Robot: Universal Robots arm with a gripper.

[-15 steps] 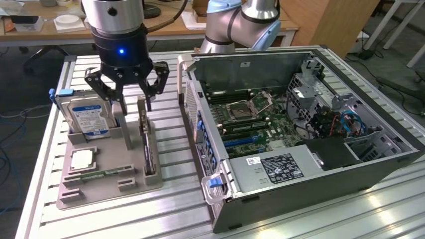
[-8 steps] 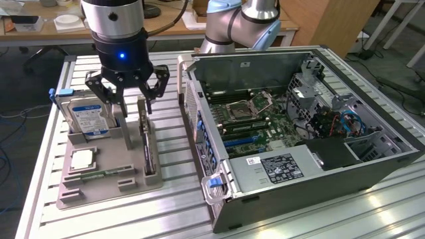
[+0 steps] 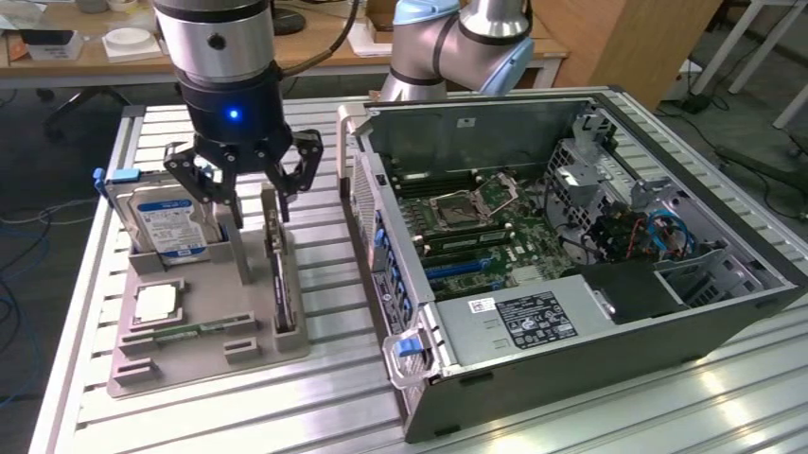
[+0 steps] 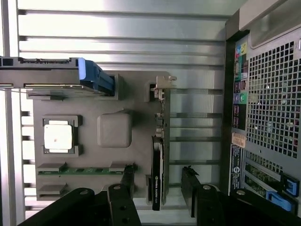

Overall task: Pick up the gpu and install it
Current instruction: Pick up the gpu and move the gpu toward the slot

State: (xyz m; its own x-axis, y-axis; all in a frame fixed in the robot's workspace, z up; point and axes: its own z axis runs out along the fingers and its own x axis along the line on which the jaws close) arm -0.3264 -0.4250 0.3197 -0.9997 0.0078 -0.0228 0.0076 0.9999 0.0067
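We note the gripper (image 4: pixel 158 172) with its black fingers (image 4: pixel 189 186) spread wide, one on each side of the gpu (image 4: pixel 158 150), a gap showing between the card and each finger. The gpu stands on edge in a slot of the grey fixture tray (image 4: pixel 114 129), its silver bracket (image 4: pixel 163 84) at the end away from the fingers. The same tray carries a hard drive (image 4: pixel 47 75) with a blue caddy (image 4: pixel 96 77), a CPU (image 4: pixel 58 136) in its recess and a green memory stick (image 4: pixel 84 170); the computer case (image 4: pixel 268 117) stands beside it on the slatted metal table (image 4: pixel 122 33).
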